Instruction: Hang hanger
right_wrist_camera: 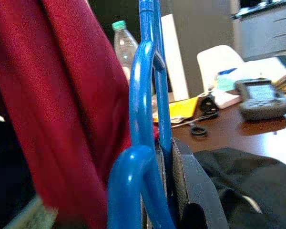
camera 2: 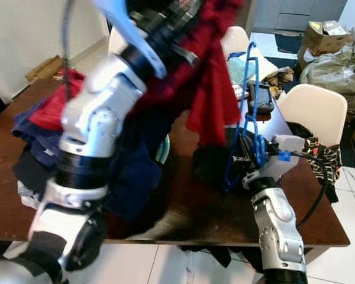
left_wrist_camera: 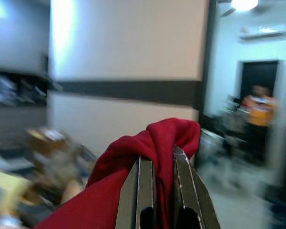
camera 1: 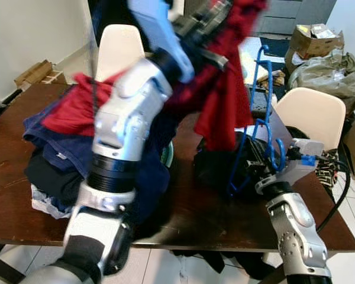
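Right gripper [camera 1: 266, 160], centre-right of frame: fingers clamped on blue hanger [camera 1: 261, 100], long axis upright, hook by the jaws. Left gripper [left_wrist_camera: 157, 191], upper centre: fingers pinched on red garment [camera 1: 222, 100], draping just left of hanger. Brown table [camera 1: 225, 219] beneath.

Hanger [camera 1: 257, 127] right of garment [camera 1: 222, 100].

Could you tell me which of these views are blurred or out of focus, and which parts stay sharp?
Left eye view: the raised left arm and the red garment are motion-smeared; the table and right gripper read clearer. Left wrist view: the background room is blurred, while the red cloth between the jaws is fairly sharp. Right wrist view: the close blue hanger is fairly sharp; the bottle is softer.
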### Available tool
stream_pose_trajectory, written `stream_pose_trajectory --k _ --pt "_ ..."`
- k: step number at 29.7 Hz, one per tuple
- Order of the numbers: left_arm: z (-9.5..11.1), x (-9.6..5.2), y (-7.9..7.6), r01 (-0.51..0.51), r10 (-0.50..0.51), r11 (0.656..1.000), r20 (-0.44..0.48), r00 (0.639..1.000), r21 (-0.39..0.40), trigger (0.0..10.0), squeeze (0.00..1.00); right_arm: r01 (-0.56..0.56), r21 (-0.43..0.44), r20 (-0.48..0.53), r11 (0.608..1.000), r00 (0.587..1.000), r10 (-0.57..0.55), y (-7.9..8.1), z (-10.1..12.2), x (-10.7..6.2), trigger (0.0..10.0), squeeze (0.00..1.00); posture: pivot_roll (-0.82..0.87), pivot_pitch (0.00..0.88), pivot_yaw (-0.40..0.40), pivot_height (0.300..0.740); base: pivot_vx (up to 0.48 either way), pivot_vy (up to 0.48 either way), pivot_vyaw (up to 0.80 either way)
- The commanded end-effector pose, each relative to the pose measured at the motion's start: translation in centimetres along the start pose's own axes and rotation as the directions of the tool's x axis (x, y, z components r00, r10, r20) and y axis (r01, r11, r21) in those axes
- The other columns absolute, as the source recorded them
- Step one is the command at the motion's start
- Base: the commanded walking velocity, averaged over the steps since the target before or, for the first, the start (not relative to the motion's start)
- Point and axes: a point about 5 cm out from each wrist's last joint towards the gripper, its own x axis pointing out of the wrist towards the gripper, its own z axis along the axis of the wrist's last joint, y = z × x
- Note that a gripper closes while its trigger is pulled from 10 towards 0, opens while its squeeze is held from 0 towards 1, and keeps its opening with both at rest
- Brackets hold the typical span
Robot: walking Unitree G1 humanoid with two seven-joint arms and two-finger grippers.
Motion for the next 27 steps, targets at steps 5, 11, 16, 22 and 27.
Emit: stream_pose_trajectory --k 5,11,16,22,27 --pt "-5.7 -0.6 -2.9 0.067 -0.087 0.989 -0.144 0.986 -0.134 0.0 0.0 0.111 -0.051 -0.01 0.993 0.994 -0.112 -2.0 0.0 -0.2 10.0 0.0 0.1 0.023 0.009 0.74 0.0 0.0 0.0" --pt "-7.8 -1.2 -4.7 0.101 -0.137 0.977 -0.188 0.973 -0.19 0.0 0.0 0.141 -0.073 -0.016 0.987 0.99 -0.142 -2.5 0.0 -0.2 10.0 0.0 0.09 0.022 0.009 0.74 0.0 0.0 0.0" --pt "-8.8 -1.4 -6.0 0.137 -0.188 0.96 -0.2 0.962 -0.246 0.0 0.0 0.178 -0.091 -0.021 0.98 0.983 -0.18 -3.0 -0.1 -0.3 10.0 0.0 0.09 0.021 0.012 0.74 0.0 0.0 0.0" --pt "-7.7 -0.1 -5.2 0.156 -0.193 0.964 -0.161 0.968 -0.217 0.0 0.0 0.229 -0.127 -0.029 0.965 0.972 -0.234 -3.9 -0.2 -0.5 10.0 0.0 0.08 0.021 0.017 0.74 0.0 0.0 0.0" --pt "-6.4 0.6 -4.2 0.148 -0.175 0.97 -0.129 0.976 -0.193 0.0 0.0 0.236 -0.137 -0.035 0.962 0.969 -0.243 -4.0 -0.4 -0.6 10.0 0.0 0.08 0.021 0.017 0.74 0.0 0.0 0.0"
